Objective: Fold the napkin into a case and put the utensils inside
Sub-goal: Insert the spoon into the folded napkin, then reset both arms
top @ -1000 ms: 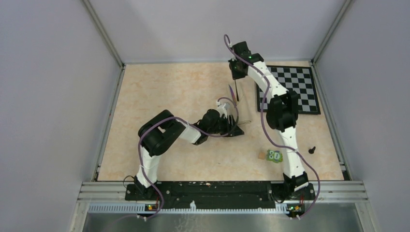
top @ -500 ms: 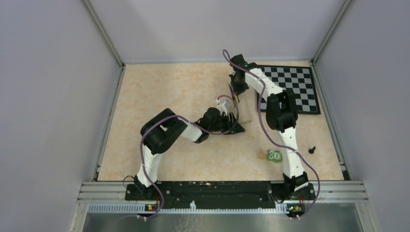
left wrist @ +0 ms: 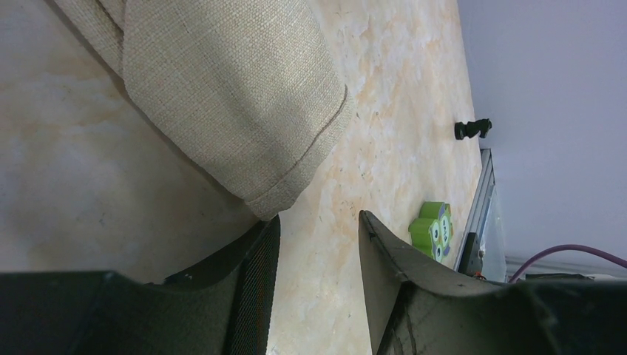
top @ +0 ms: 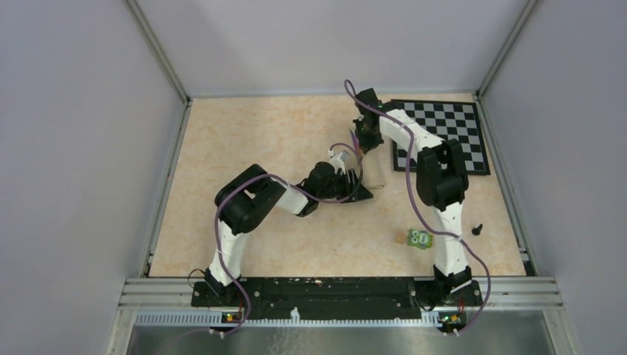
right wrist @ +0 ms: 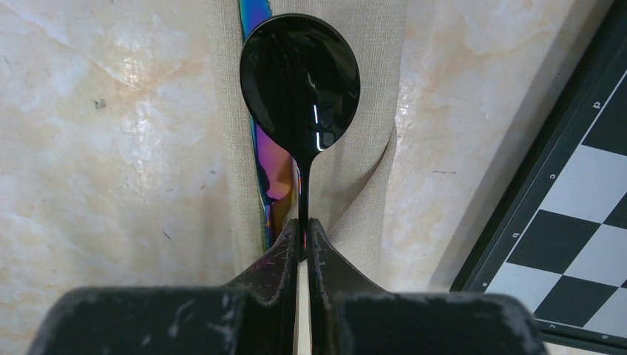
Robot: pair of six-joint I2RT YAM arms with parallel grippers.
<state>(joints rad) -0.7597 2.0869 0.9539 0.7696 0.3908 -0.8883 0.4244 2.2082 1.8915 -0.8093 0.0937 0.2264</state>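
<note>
Two arms meet near mid-table in the top view. The left arm lies low and sharply bent, its left gripper [top: 360, 191] pointing right. The right arm stretches far forward, then hooks back and down to the right gripper [top: 362, 144]. The case [top: 375, 176] between them barely shows against the tabletop [top: 251, 140].

Left wrist view: the fingers stand apart with bare tabletop between them. The case's hemmed end lies just ahead of one tip; whether they touch is unclear, and its far part is cut off.

Right wrist view: the fingers pinch the thin handle of a black spoon [right wrist: 299, 81], its bowl over the case. A purple-blue utensil [right wrist: 270, 166] sits in the fold, mostly hidden. The chessboard [right wrist: 577, 244] is cropped at the right.
</note>
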